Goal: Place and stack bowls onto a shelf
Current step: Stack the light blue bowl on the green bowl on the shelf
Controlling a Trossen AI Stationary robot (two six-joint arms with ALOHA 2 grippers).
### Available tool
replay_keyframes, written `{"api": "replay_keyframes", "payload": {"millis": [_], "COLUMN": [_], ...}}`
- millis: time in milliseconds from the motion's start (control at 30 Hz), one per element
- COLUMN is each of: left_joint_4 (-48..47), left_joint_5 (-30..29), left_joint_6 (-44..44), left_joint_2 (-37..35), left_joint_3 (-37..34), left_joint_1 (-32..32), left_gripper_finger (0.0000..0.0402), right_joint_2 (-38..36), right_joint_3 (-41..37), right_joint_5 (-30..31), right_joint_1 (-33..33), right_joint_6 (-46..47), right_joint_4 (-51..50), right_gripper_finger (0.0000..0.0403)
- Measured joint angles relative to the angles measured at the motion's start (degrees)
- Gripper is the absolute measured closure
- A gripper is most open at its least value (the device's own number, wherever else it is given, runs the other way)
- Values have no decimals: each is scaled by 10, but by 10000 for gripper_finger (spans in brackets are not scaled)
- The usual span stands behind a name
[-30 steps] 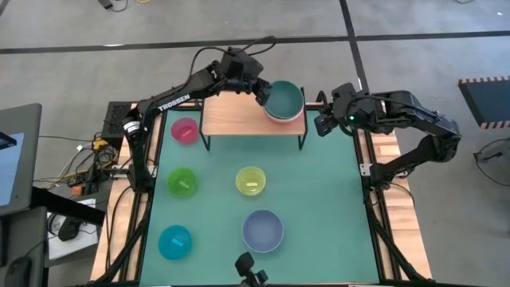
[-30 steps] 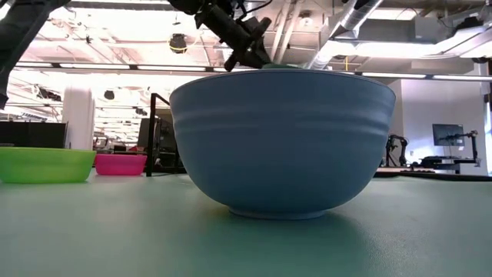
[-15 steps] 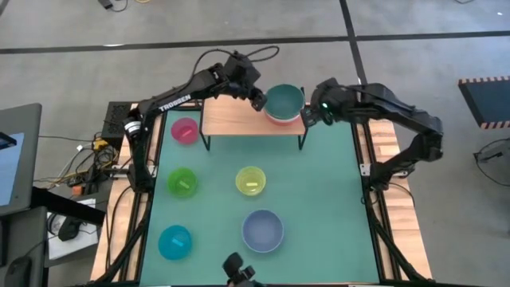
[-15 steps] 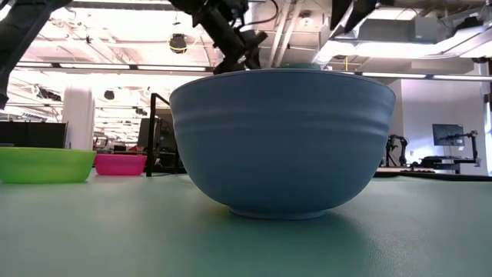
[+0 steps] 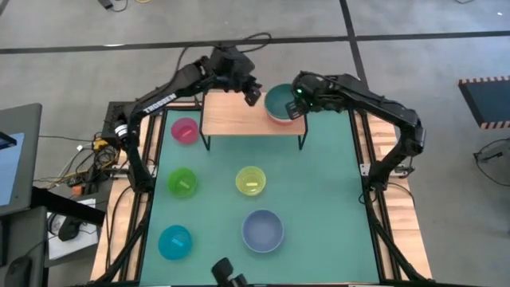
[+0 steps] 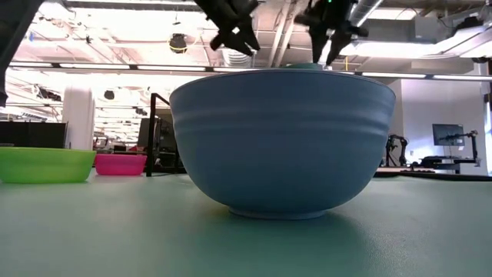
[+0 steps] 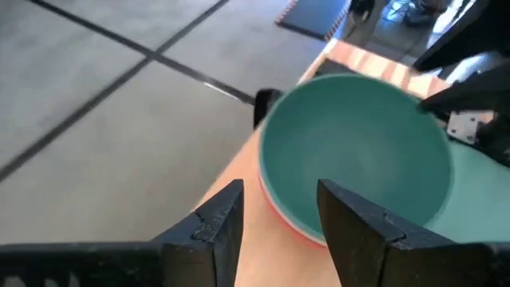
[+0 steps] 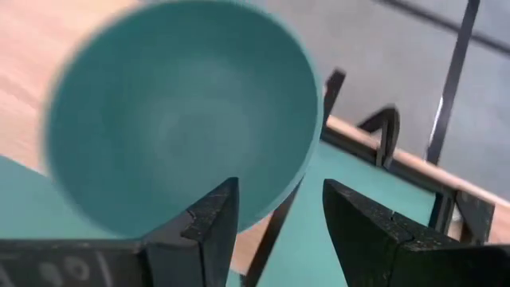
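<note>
Left pincer open beside teal bowl | right pincer open above rim

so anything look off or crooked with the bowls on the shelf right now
Nothing stands out. The dark teal bowl sits nested upright in a red bowl at the right end of the shelf. The left gripper and right gripper flank it, both open. No bowl on the mat is tipped.
</note>
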Motion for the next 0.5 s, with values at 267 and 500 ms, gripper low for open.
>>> {"api": "replay_keyframes", "payload": {"millis": [267,500], "left_joint_4": [-51,-92], "left_joint_5": [-27,-36], "left_joint_6": [15,-56], "left_joint_2": [-77,-146], "left_joint_3": [-23,-60], "left_joint_1": [1,-52], "left_gripper_finger": [256,256], "right_joint_2": [22,-35], "right_joint_3": [-2,-2], "right_joint_5": [-34,-36], "right_joint_1": [-26,3], "right_joint_6": [0,-74], "right_joint_4": [-27,62], "right_gripper_finger": [208,212]}}
